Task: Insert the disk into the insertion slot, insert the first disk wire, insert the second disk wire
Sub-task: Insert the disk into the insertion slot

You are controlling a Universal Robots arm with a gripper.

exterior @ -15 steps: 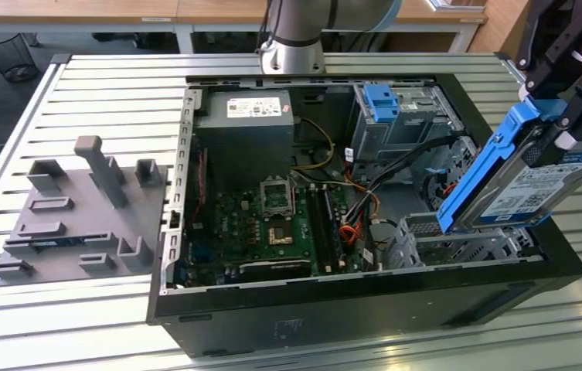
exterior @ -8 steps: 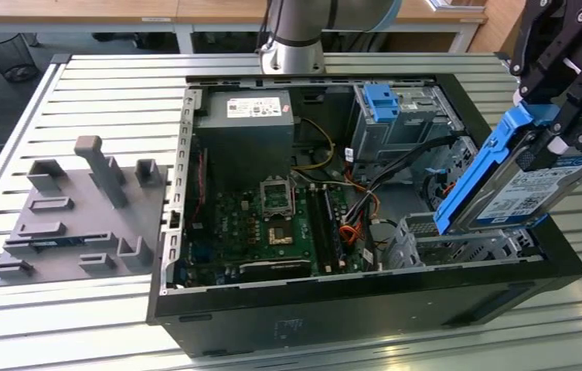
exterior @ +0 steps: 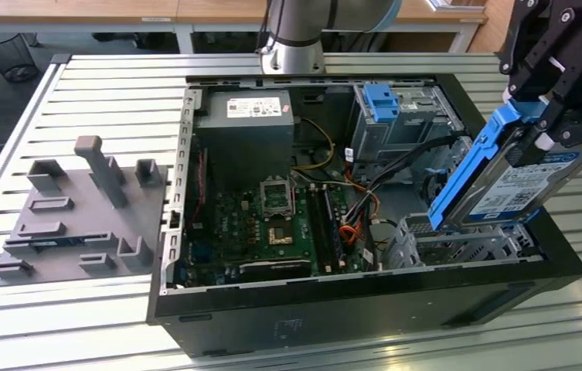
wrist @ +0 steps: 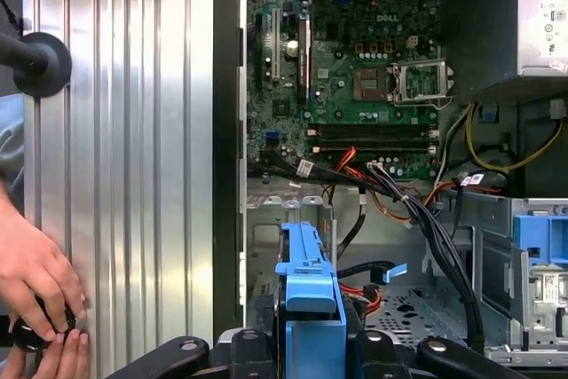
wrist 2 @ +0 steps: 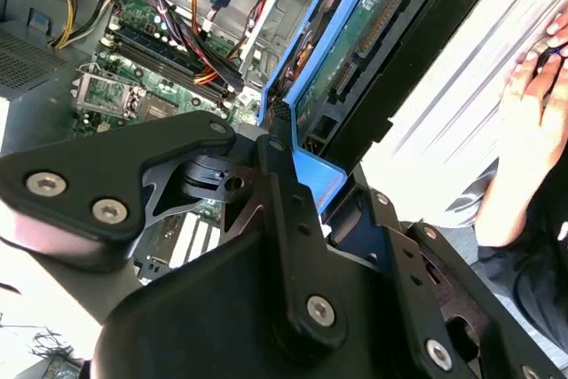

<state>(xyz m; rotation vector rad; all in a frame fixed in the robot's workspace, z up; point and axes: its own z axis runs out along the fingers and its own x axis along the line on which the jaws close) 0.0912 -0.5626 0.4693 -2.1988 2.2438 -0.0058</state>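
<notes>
The exterior view's corner is cutting off my end effector point(exterior: 534, 133), and a person's hand point(wrist: 35, 277) is running past the first wrist view's edge.

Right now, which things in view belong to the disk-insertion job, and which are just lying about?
Job in hand:
gripper, shut on the disk
insertion slot below it

Lying about:
grey fixture plate
mesh bin
a person's hand

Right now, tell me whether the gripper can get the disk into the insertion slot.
Probably yes: the gripper holds the disk tilted just above the insertion slot, whose open top looks unobstructed.
</notes>
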